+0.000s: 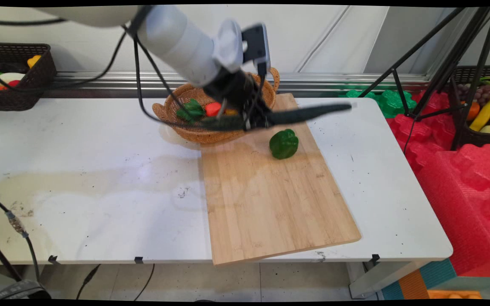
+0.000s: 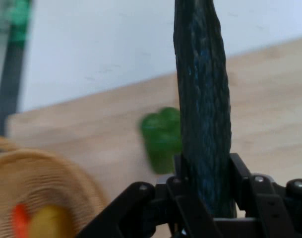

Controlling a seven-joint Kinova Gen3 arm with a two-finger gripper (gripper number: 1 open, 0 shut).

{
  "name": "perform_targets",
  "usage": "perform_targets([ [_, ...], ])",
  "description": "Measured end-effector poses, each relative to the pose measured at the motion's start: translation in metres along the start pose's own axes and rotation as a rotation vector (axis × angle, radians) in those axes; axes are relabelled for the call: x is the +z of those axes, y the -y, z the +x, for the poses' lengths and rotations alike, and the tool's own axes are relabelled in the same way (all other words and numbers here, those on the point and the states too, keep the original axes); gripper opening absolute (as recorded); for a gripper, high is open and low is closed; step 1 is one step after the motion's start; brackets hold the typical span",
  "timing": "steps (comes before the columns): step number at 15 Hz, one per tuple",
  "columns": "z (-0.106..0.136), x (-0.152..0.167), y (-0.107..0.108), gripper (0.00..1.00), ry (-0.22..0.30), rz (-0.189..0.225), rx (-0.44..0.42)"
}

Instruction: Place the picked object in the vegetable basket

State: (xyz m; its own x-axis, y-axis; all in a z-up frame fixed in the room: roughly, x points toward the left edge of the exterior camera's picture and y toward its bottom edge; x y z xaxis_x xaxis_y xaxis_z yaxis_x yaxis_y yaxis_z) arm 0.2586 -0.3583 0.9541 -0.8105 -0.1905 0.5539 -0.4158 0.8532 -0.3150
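Observation:
My gripper (image 1: 257, 121) is shut on a long dark green cucumber (image 1: 296, 115), held level above the far end of the wooden cutting board (image 1: 270, 199). In the hand view the cucumber (image 2: 203, 99) runs straight up between the fingers (image 2: 240, 171) of the gripper (image 2: 206, 183). A green bell pepper (image 1: 283, 144) lies on the board just below the cucumber; it shows as a green blur (image 2: 161, 139) left of the cucumber in the hand view. The wicker basket (image 1: 185, 127) behind holds a green vegetable (image 1: 190, 109), a red one (image 1: 212, 109) and something yellow-orange.
A dark basket of toy produce (image 1: 15, 76) stands at the back left. Black tripod legs (image 1: 419, 63), red foam blocks (image 1: 462, 170) and another produce basket (image 1: 483, 106) are off the table's right end. Cables (image 1: 143, 85) hang from the arm.

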Motion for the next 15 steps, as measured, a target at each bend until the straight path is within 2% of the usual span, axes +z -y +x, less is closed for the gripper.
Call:
perform_targets([
  [3, -0.003, -0.006, 0.036, 0.00, -0.007, 0.089, -0.044],
  [6, -0.014, 0.003, 0.068, 0.00, 0.007, 0.146, -0.076],
  [10, -0.033, 0.023, 0.093, 0.00, 0.038, 0.161, -0.103],
  [15, -0.067, 0.063, 0.120, 0.00, 0.077, 0.127, -0.147],
])
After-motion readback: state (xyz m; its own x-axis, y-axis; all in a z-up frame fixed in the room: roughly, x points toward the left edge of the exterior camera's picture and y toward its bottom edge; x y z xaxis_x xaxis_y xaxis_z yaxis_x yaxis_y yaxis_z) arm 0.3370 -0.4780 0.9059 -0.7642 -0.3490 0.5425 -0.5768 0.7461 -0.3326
